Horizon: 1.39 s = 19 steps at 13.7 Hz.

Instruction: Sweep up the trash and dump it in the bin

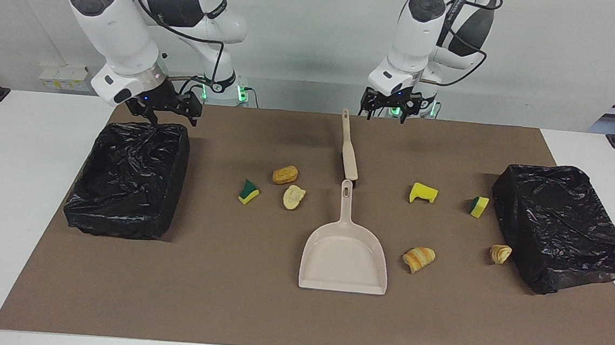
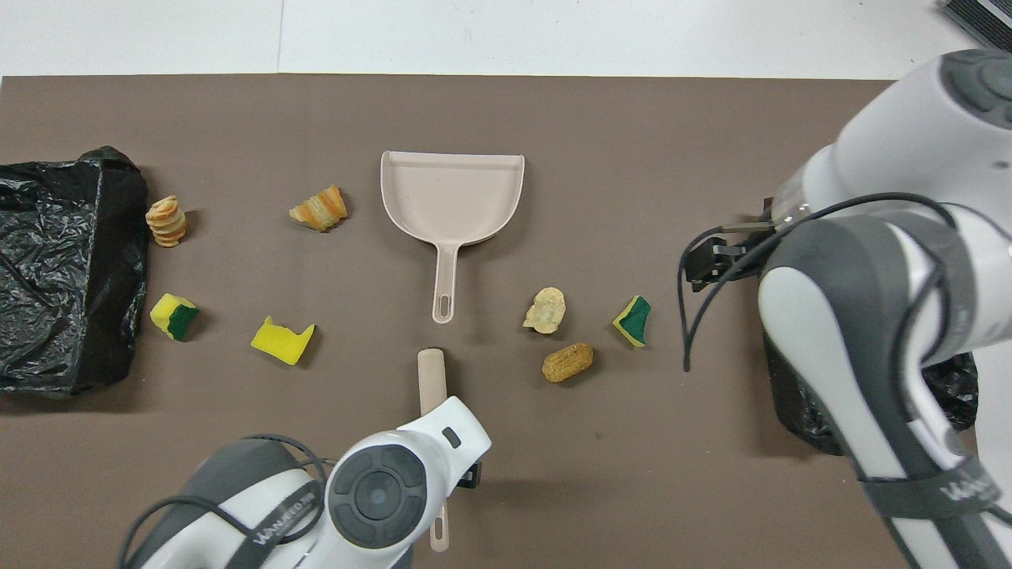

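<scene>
Across the facing view from left to right, the right gripper (image 1: 167, 109) hangs wide-fingered and empty over the upper edge of the black bag-lined bin (image 1: 128, 179). Mid-frame lie three small trash pieces (image 1: 284, 174), then the beige brush (image 1: 348, 149) and beige plastic dustpan (image 1: 344, 253) on the brown desk mat (image 1: 223, 296). Just right of the brush handle, the left gripper (image 1: 387, 107) hovers, fingers spread, holding nothing. Four more pieces (image 1: 423, 193) and a second black bin (image 1: 561, 225) follow. Risk: a descent slightly off the slim handle could nudge it aside and miss the grasp.

Brush handle (image 2: 437, 529) under left arm
</scene>
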Available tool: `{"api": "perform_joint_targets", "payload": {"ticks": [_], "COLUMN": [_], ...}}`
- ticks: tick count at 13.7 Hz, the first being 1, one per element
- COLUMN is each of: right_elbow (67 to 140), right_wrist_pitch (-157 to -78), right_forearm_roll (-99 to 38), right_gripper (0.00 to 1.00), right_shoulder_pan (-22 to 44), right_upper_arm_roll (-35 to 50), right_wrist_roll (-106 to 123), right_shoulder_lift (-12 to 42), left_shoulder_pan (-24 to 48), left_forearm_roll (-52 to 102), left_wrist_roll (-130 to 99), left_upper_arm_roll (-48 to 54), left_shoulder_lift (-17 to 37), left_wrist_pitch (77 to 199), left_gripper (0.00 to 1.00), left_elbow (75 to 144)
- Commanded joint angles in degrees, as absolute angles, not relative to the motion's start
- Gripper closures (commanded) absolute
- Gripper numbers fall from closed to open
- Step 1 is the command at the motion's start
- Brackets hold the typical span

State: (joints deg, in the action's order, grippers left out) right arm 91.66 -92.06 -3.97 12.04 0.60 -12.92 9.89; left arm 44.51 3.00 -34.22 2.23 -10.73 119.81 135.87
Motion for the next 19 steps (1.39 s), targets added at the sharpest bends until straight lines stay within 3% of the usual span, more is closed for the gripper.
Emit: {"api": "perform_joint_targets", "payload": {"ticks": [1,5,9,10,17,19], "right_elbow": [91.1,88.9,92.6,92.8,92.6,92.0], "right_wrist_pitch": [-95.0,-97.2,-101.3,-103.0,-99.2,-100.0], "right_forearm_roll": [-5.3,-6.7,-10.2,-10.5,-9.9,-9.9], "right_gripper": [0.00,0.00,0.00,0.00,0.00,0.00], "right_shoulder_pan": [16.4,21.3,24.2,24.4,23.0,23.3], "right_upper_arm_roll": [0.5,0.5,0.9,0.9,0.8,0.8], "right_wrist_roll": [-21.1,-29.3,-38.1,-38.7,-29.9,-30.1], "right_shoulder_lift": [14.1,17.4,15.7,15.6,15.7,16.3], "left_shoulder_pan": [48.6,49.2,49.0,48.7,41.3,34.8], "left_forearm_roll": [3.3,3.3,3.3,3.3,1.3,-2.4], "left_wrist_roll": [-36.0,-36.1,-34.9,-35.0,-33.2,-33.4], "left_upper_arm_roll": [1.1,1.1,1.1,1.0,0.5,0.5], "left_shoulder_lift": [-11.2,-11.2,-10.1,-9.9,-11.5,-11.3], "left_wrist_pitch": [125.0,126.2,125.0,124.5,112.2,112.1], "left_gripper": [0.00,0.00,0.73,0.99,1.00,1.00], "left_elbow": [142.1,143.3,142.0,141.2,131.9,131.6]}}
